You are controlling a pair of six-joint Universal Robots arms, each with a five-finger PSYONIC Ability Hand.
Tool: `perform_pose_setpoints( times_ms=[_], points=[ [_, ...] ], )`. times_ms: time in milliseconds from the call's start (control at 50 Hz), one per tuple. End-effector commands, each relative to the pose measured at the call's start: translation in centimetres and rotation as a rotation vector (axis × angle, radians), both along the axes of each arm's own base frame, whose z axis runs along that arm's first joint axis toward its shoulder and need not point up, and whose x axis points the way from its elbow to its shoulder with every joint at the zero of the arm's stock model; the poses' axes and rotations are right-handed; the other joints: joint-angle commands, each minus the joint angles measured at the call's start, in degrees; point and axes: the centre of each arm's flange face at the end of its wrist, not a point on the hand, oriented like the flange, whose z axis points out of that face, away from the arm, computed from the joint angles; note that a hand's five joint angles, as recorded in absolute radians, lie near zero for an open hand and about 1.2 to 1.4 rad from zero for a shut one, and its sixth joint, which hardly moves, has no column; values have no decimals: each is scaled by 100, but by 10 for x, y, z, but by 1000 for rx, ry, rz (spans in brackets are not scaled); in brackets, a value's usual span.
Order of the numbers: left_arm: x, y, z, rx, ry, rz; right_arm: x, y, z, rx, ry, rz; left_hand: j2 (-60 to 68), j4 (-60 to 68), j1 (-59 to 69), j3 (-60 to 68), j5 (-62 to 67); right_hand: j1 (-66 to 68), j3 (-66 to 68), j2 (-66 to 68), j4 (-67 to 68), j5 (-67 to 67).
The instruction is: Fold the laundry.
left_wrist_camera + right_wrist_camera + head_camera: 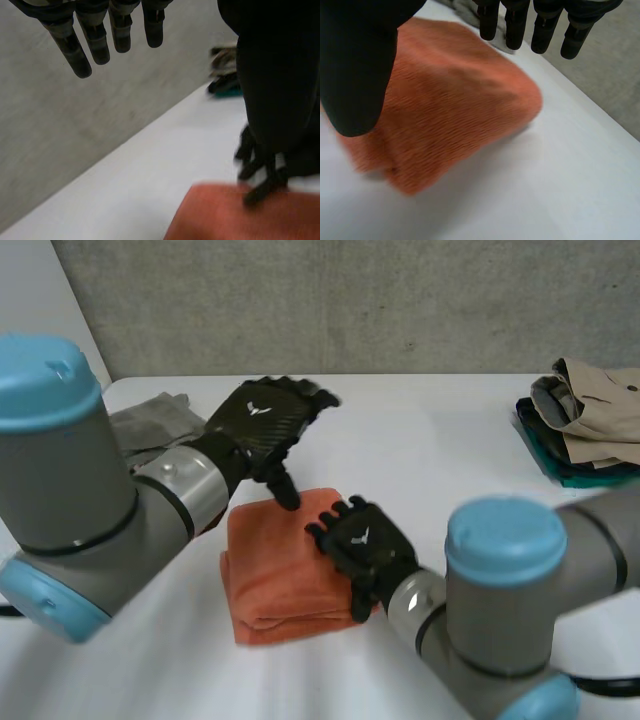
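Fingers (pixel 82 55) of the left hand (pixel 265 420): straight and spread, holding nothing. The hand hangs above the far corner of the folded orange terry towel (pixel 275 570), thumb pointing down at it. Fingers (pixel 540 30) of the right hand (pixel 362 540): straight and relaxed, nothing between them and the thumb. The palm is over the towel's right edge; contact cannot be confirmed. The towel lies near the middle of the white table (pixel 440 450), folded into a compact block of several layers

Judgement: light, soft and limp, with a grippy weave; layers may slide apart if lifted by 1 ply. Best taken at a corner or along the folded edge, pinching all layers together

A crumpled grey cloth (pixel 150 425) and a stack of folded beige and teal garments (pixel 590 420) lie well apart, at the table's left and right
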Motion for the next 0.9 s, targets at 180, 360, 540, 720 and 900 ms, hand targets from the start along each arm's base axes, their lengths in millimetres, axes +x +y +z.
perform_pose_setpoints(
  times_ms=[180,360,540,720,900],
  points=[
    [-12,15,9,109,11,-322,14,29,-53,-162,-12,113,-26,-9,67,-60,-120,-72,-4,6,13,-35],
    [-12,13,5,117,3,-305,25,17,-59,-215,-35,104,-9,7,83,-43,-104,567,635,645,652,604],
    [-12,9,5,99,11,-289,35,7,-55,-242,-64,99,-9,7,83,-43,-104,1106,1174,1184,1191,1143],
    [-11,8,6,98,13,-284,47,-3,-50,-261,-95,104,41,58,134,8,-53,2245,2313,2323,2329,2282],
    [-10,7,9,88,17,-281,50,-22,-37,-289,-132,71,25,41,117,-9,-70,6701,6769,6779,6786,6738]
  ],
)
